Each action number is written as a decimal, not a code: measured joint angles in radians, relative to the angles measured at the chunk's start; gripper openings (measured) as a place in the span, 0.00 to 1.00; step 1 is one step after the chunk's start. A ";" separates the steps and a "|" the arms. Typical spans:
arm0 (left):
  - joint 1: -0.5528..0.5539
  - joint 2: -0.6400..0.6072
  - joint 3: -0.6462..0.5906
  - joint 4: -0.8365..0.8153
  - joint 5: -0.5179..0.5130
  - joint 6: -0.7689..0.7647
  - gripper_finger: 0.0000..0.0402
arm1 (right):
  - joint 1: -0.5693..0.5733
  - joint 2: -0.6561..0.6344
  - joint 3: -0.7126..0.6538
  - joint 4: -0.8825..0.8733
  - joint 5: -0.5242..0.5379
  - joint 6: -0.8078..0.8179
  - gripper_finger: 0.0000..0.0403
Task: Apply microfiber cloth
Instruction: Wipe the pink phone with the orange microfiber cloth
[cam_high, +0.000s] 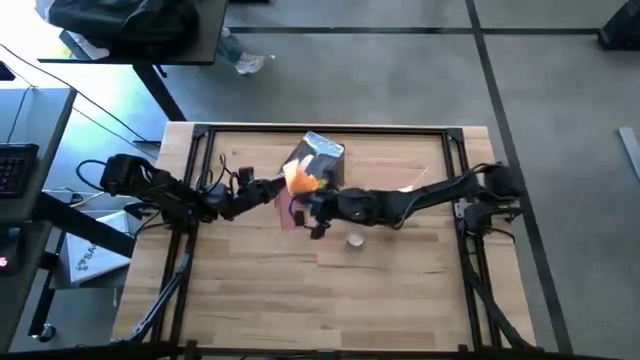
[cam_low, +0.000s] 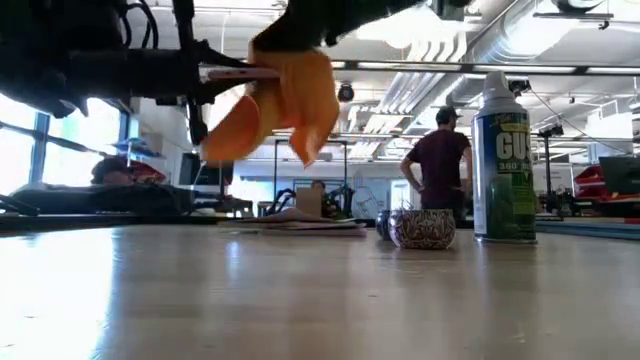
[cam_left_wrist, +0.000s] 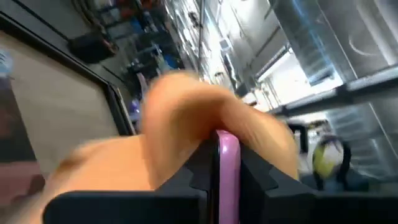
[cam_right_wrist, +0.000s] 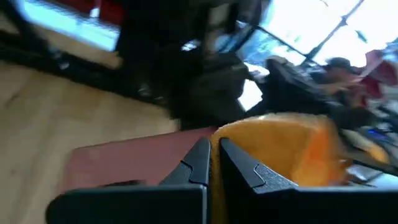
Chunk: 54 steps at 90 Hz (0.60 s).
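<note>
One microfiber cloth (cam_high: 302, 178) is held above the middle of the table (cam_high: 400, 290), pinched in the closed right gripper (cam_high: 312, 196) and hanging clear of the wood. A thin pink object (cam_left_wrist: 227, 163) is clamped in the left gripper (cam_high: 277, 189), touching the cloth. One spray can (cam_low: 505, 160) and one small patterned bowl (cam_low: 421, 228) are counted on the table, and one grey-blue packet (cam_high: 322, 152) lies just beyond the cloth

Both arms are dark, near black, built of slim jointed links with bulkier housings at the joints. Loose black cables loop along the left arm (cam_high: 165, 190) and hang beside the right arm (cam_high: 440, 192) near its base. Each end effector ends in two flat, angular black fingers (cam_right_wrist: 245, 171), matte and hard-edged, set on a broad black crossbar.
</note>
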 joint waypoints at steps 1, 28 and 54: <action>0.000 0.000 0.000 -0.004 -0.006 0.000 0.04 | 0.001 0.005 0.000 0.004 -0.005 0.003 0.00; 0.001 0.000 0.000 -0.043 -0.067 -0.006 0.04 | 0.016 0.048 0.000 -0.004 -0.154 0.093 0.00; -0.014 0.000 0.000 -0.038 0.015 -0.048 0.04 | -0.001 0.016 0.000 -0.013 -0.010 -0.018 0.00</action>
